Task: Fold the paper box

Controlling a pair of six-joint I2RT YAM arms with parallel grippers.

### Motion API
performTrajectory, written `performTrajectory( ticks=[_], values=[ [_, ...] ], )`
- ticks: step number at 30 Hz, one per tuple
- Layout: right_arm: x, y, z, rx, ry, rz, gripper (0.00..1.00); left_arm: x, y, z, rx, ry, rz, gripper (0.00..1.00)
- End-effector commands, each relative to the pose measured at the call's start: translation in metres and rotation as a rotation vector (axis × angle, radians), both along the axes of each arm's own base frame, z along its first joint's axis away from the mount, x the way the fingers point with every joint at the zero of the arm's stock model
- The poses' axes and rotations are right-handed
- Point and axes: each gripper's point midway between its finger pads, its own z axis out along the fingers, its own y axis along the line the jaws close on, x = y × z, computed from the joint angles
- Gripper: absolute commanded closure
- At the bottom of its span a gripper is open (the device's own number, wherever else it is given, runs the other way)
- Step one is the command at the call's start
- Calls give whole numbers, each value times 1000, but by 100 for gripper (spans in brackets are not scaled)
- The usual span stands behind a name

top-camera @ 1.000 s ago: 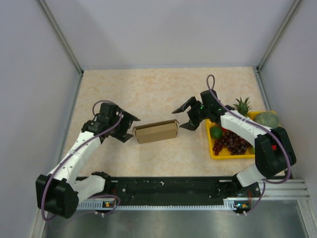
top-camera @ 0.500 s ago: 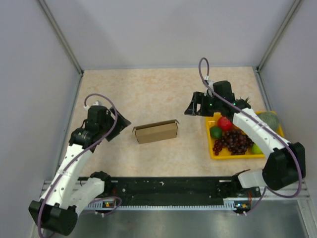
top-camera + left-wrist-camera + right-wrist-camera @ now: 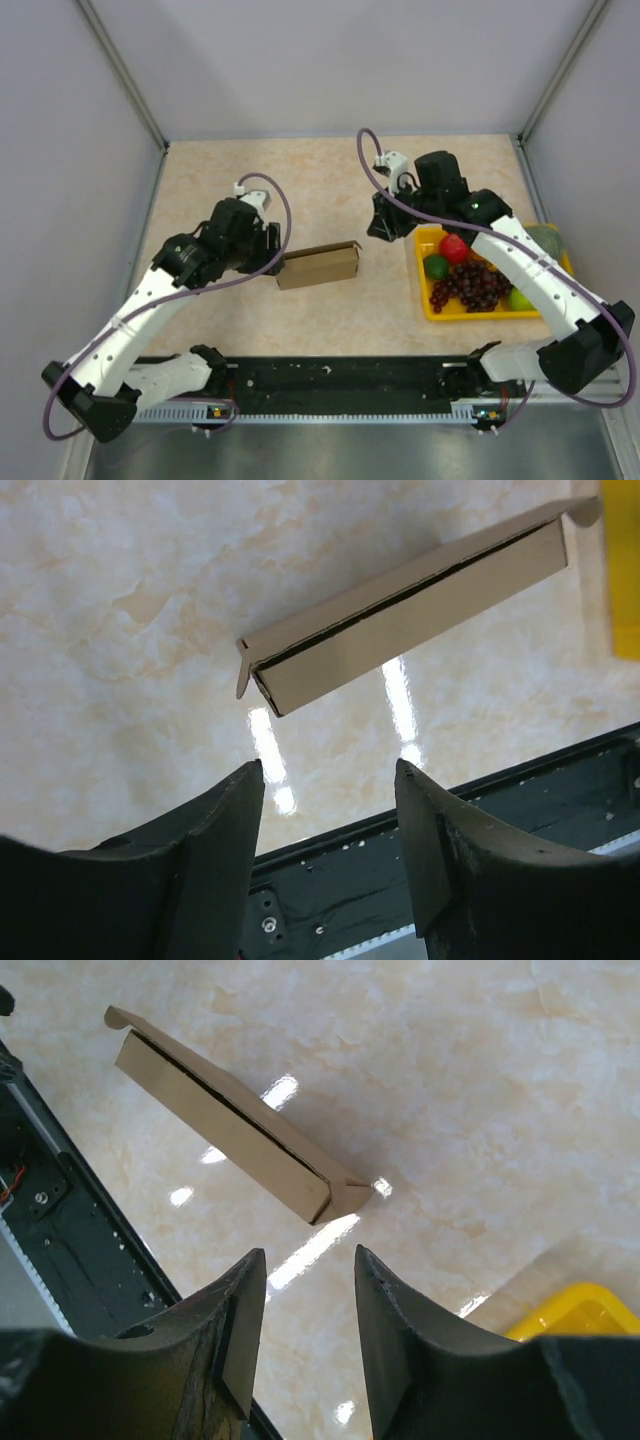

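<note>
My left jaws and right jaws both hang released, holding nothing. The paper box (image 3: 400,620) lies on the table (image 3: 120,600) just past both sets of tips, between them. Its end flap looks unlatched, I think. A one-sided push could skid it. Farther right, the yellow tray (image 3: 572,1312) crowds my right jaws.

Open tabletop (image 3: 300,180) round the paper box (image 3: 318,266) — yellow tray (image 3: 480,314) off to its right
</note>
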Motion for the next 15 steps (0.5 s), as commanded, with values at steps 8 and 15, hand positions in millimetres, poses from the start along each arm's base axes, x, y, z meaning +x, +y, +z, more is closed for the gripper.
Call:
performTrajectory(
  ticks=[8,15],
  values=[
    [1,34,-21,-127,16,35,68,5,2,6,201,-53,-146,30],
    [8,42,-37,-174,40,49,72,13,-2,-10,256,7,-168,48]
  ],
)
